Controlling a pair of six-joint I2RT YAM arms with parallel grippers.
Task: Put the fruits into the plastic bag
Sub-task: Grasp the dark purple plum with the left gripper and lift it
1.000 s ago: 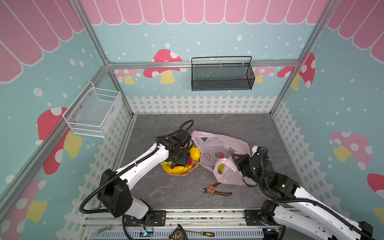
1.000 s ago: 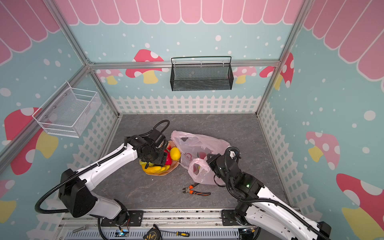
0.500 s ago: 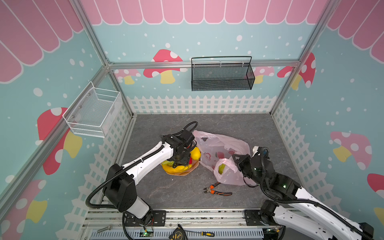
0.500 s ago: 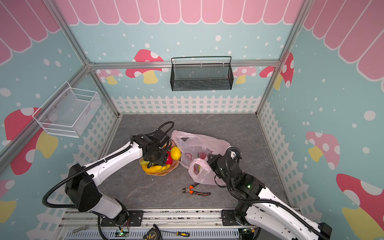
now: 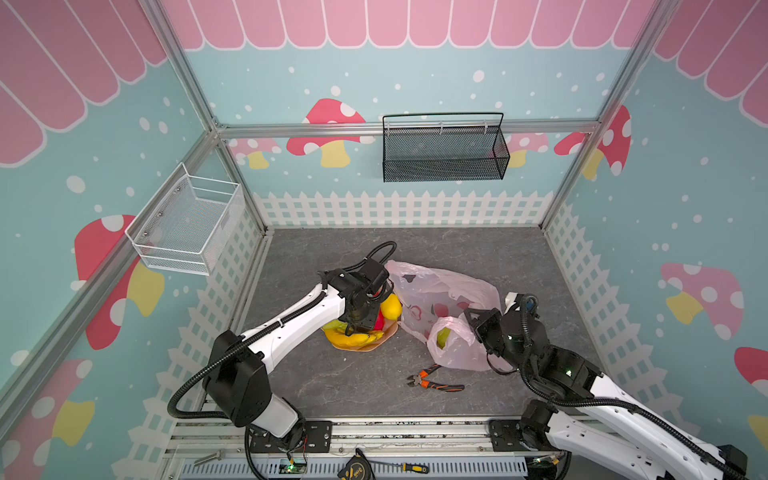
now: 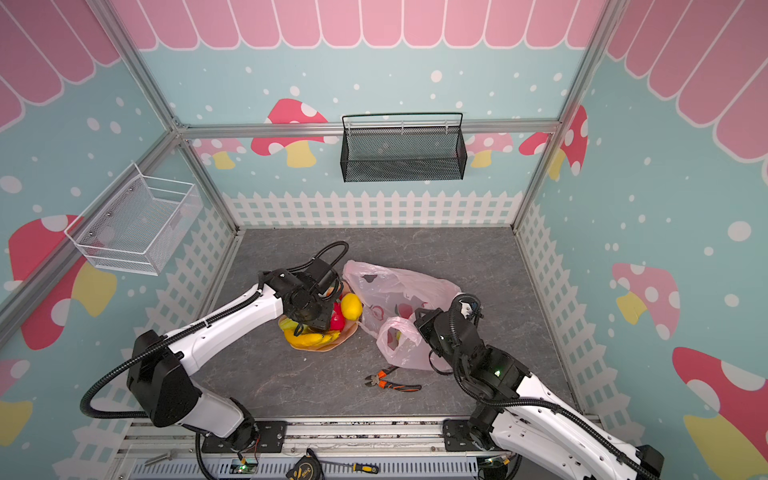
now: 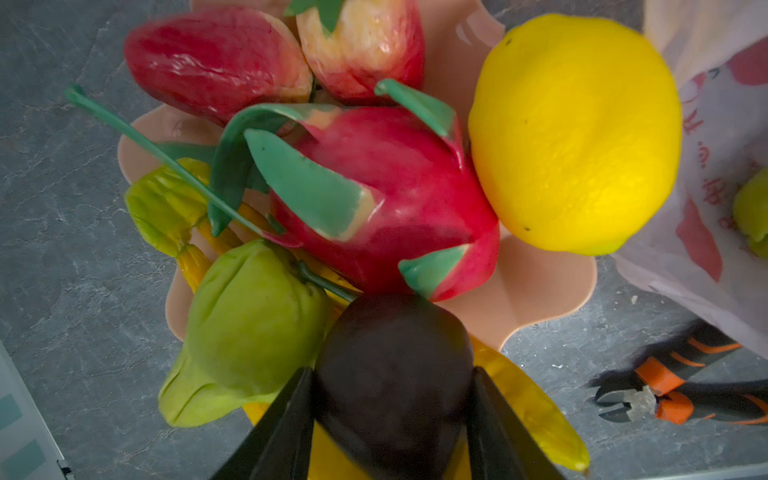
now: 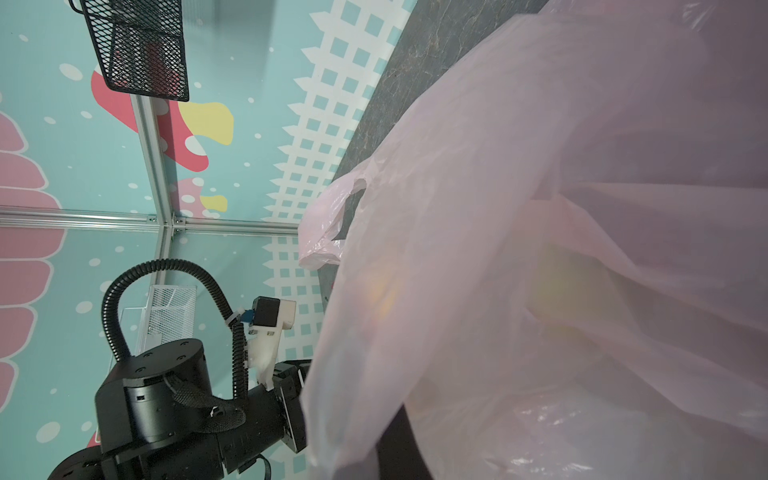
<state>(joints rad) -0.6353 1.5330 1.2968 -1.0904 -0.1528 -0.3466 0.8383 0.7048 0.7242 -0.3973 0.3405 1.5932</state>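
**A:** What was hard to make out?

**B:** In both top views the left gripper's tips were lost, dark against the heap. Only its wrist camera showed the left gripper's tips clearly. Its two black fingers (image 7: 286,415) lay against either side of a dark brown round toy fruit (image 7: 390,332), clamped on it while it sat on the pile. The right gripper (image 5: 471,321) had its tips buried in a fold of the thin translucent pink plastic bag (image 5: 440,286). That pincer was together, pinching the film, and its wrist camera saw mostly pink plastic.

**A:** Anything cut off?

**B:** The yellow banana bunch (image 7: 536,411) lay under the others, with much of its length showing at the front of the plate. A red-and-cream fruit (image 7: 361,45) ran off the frame edge. A yellow-green ribbed fruit (image 7: 166,203) was half covered by green leaves, so I could not tell its kind.

**A:** And around them?

**B:** The heap sat on a peach-coloured wavy plate (image 7: 536,282) on the grey stone-look tabletop (image 5: 457,249). The plastic bag lay just right of the plate, beside the glossy yellow lemon (image 7: 577,133). Orange-and-black-handled cutters (image 5: 434,380) lay in front of the bag. A black mesh basket (image 5: 442,151) hung on the back wall and a white wire basket (image 5: 187,224) on the left wall.

**A:** Counts?

**B:** On the plate there were three red fruits, counting a scaly one (image 7: 386,199) and a long one (image 7: 216,62). There were also one lemon, one dark fruit, one banana bunch, one bumpy green fruit (image 7: 249,316) and the ribbed one. One more green fruit (image 5: 444,335) showed inside the bag's lifted mouth. There were two baskets and one pair of cutters.
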